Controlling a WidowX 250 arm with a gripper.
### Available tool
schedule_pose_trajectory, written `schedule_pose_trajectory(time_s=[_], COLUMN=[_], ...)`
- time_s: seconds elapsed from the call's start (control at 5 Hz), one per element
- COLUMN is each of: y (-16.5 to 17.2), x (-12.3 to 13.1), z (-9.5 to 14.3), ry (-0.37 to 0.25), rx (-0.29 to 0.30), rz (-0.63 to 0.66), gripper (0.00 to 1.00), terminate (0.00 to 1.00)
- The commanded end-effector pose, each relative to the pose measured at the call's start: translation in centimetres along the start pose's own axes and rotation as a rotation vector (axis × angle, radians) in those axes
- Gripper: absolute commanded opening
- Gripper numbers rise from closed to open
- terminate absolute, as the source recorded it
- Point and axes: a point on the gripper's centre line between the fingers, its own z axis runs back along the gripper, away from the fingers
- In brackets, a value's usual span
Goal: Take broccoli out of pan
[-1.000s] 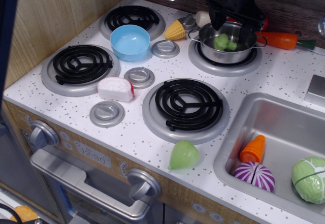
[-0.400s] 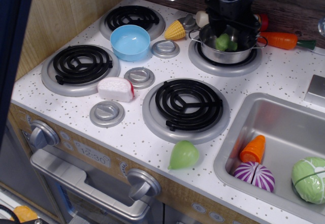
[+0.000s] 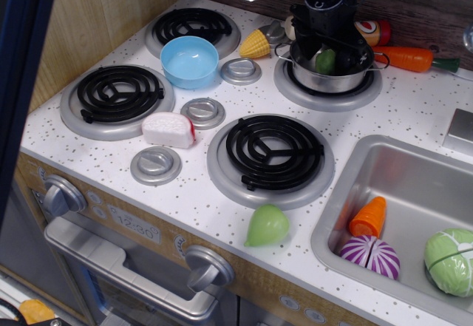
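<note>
The broccoli [image 3: 325,61], a small lumpy green toy, sits inside the shiny steel pan [image 3: 331,79] at 1 o'clock on the stovetop. The black gripper [image 3: 327,45] reaches into the pan over it; whether its jaws are clamped cannot be told. The oven display [image 3: 137,231] reads "12:30".

The oven panel's clock display [image 3: 137,231] seems to read "12:30".

Broccoli [image 3: 325,61] in pan [image 3: 329,77]

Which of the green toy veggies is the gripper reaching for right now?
The broccoli inside the pan, under the gripper. The teardrop toy sits at the counter's front edge and the cabbage in the sink.
</note>
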Motion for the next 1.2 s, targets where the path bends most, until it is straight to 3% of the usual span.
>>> schedule_pose_trajectory(time_s=[0.0,0.2,0.6,0.8,1.0], y=[0.3,0.2,0.5,0.4,1.1], x=[1.4,1.8,1.8,-0.4,-3.2], z=[1.3,2.9,10.5,13.1,12.8], ry=[-0.061,-0.032,0.078,0.095,0.094], rx=[0.007,0.022,0.088,0.152,0.189], rz=[-0.006,-0.009,0.007,0.054,0.082], gripper=[0.00,0.00,0.00,0.00,0.00], terminate=[0.00,0.00,0.00,0.00,0.00])
